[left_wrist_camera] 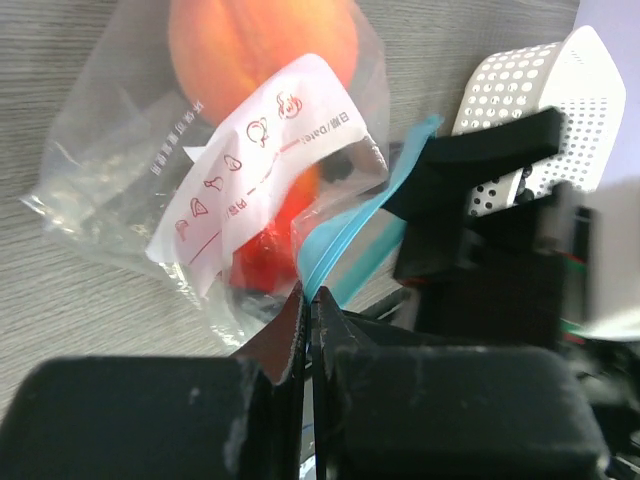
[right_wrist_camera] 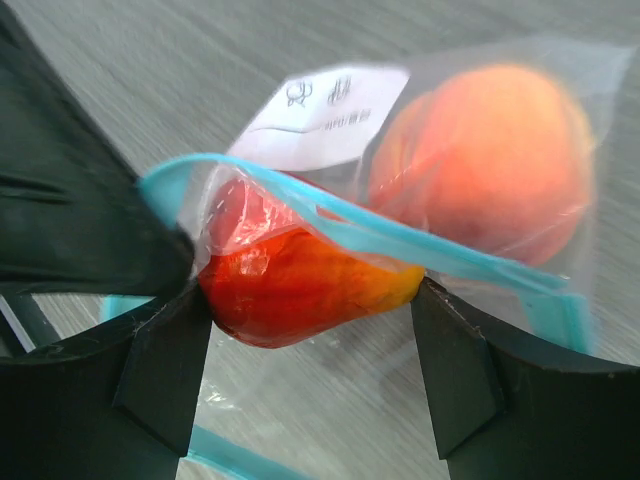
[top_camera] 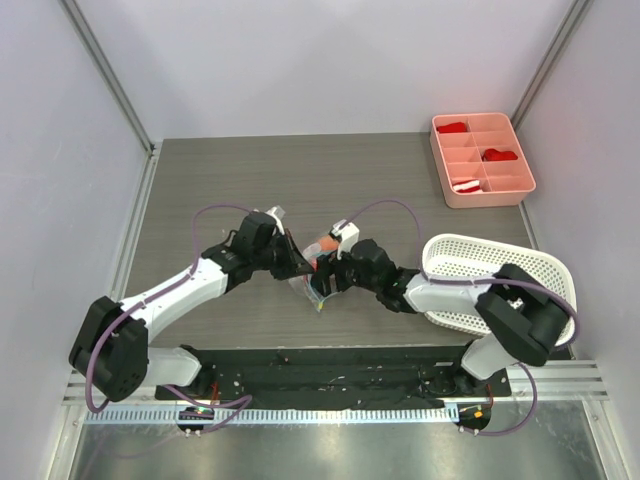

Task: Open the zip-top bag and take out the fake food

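The clear zip-top bag (top_camera: 316, 272) lies at the table's middle between both grippers. In the left wrist view the bag (left_wrist_camera: 130, 170) holds a round orange-peach fruit (left_wrist_camera: 260, 45) and a red piece (left_wrist_camera: 262, 262). My left gripper (left_wrist_camera: 310, 300) is shut on the bag's teal zip strip (left_wrist_camera: 350, 230). In the right wrist view the bag mouth is open. My right gripper (right_wrist_camera: 310, 305) is open around the red-orange piece (right_wrist_camera: 290, 280) at the mouth, with the peach fruit (right_wrist_camera: 490, 160) behind it. No black berry cluster shows clearly.
A white perforated basket (top_camera: 480, 275) sits at the right under the right arm; it also shows in the left wrist view (left_wrist_camera: 520, 90). A pink divided tray (top_camera: 482, 195) with red-and-white bits stands at the back right. Walls enclose the table on three sides.
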Action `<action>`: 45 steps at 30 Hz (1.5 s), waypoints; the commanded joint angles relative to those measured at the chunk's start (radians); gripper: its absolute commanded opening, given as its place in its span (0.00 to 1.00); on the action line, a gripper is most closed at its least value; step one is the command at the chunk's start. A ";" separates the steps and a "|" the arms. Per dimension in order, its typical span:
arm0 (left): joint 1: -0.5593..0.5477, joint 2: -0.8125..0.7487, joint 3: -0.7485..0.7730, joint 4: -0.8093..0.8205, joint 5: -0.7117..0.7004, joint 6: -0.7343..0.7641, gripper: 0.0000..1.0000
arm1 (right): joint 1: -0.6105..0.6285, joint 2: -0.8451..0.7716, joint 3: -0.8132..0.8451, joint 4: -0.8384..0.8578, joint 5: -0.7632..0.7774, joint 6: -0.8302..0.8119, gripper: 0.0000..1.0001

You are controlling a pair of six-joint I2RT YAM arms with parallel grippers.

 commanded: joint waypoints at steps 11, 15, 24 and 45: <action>-0.004 -0.007 0.063 0.007 -0.063 0.037 0.00 | 0.007 -0.406 -0.143 -0.131 0.101 0.027 0.38; -0.004 0.016 0.074 0.006 -0.065 0.038 0.00 | 0.007 -0.475 -0.145 -0.144 0.019 0.047 0.38; -0.002 0.054 0.074 0.016 -0.053 0.044 0.00 | 0.004 -0.723 -0.036 -0.449 0.352 0.111 0.40; -0.002 0.057 0.100 0.036 0.022 0.055 0.00 | -0.602 -0.847 -0.149 -0.879 0.612 0.449 0.38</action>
